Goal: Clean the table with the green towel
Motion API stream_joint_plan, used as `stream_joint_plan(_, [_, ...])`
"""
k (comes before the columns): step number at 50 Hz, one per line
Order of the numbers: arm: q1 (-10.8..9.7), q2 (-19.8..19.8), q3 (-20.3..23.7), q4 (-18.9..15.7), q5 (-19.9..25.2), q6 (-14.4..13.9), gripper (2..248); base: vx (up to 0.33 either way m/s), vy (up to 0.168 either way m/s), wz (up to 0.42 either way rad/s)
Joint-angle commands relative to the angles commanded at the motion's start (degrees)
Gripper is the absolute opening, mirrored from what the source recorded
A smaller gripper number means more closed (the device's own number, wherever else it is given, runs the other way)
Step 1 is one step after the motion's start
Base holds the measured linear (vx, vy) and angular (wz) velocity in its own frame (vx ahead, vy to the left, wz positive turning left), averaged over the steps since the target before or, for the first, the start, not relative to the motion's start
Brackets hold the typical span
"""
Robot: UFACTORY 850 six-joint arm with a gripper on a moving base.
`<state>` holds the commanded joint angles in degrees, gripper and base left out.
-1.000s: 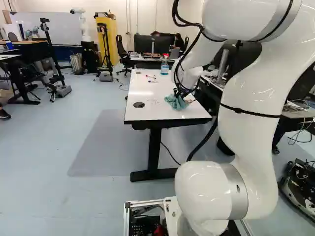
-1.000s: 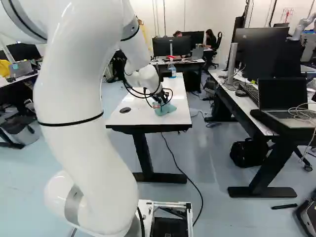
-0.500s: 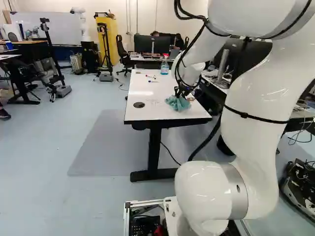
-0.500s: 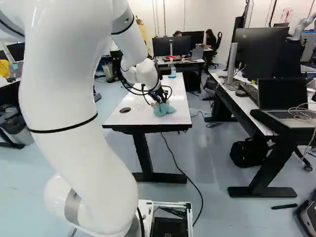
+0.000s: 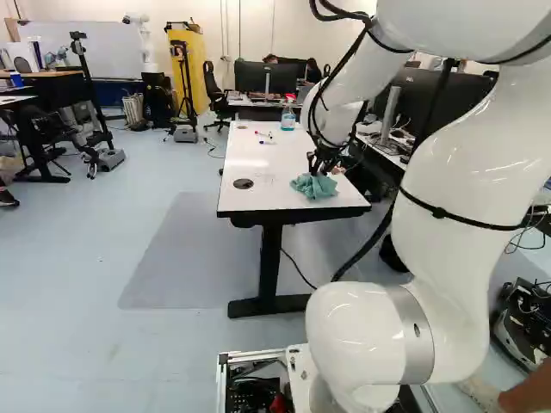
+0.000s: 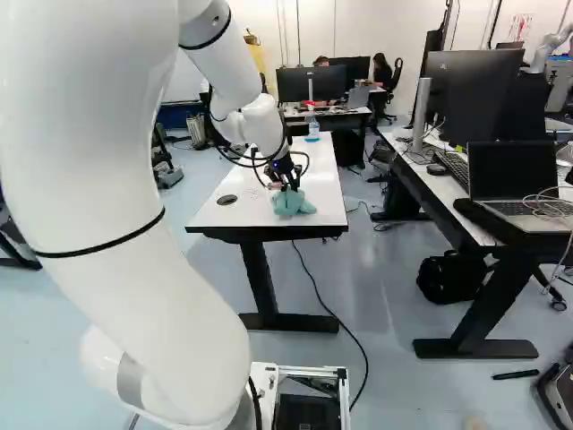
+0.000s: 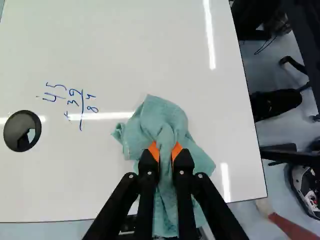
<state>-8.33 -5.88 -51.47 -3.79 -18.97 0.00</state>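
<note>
Green towel (image 7: 162,117), pinched in gripper (image 7: 165,150), has slid w/ arm (image 5: 465,163) twd near edge of table (image 5: 258,200); blue writing (image 7: 73,101) still unwiped, prob. needs next pass.

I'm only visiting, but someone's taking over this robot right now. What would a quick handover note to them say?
End effector: shut on the green towel, which lies bunched on the white table.
Other things: markers and a spray bottle stand or lie toward the table's far end.
Done: towel gripped; I cannot tell which parts are wiped.
Left: blue handwriting between the towel and the round black fitting; probably wipe there next.
Caution: a person's bare limb shows near the base.
</note>
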Motion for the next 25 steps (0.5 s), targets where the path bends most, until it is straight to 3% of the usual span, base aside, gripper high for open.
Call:
stream_joint_plan(9, [0.1,1.6,0.4,0.0,-3.6,0.0,46,0.0,0.0,0.0])
stream_joint_plan(25, [0.1,1.5,0.3,0.0,-3.8,0.0,46,0.0,0.0,0.0])
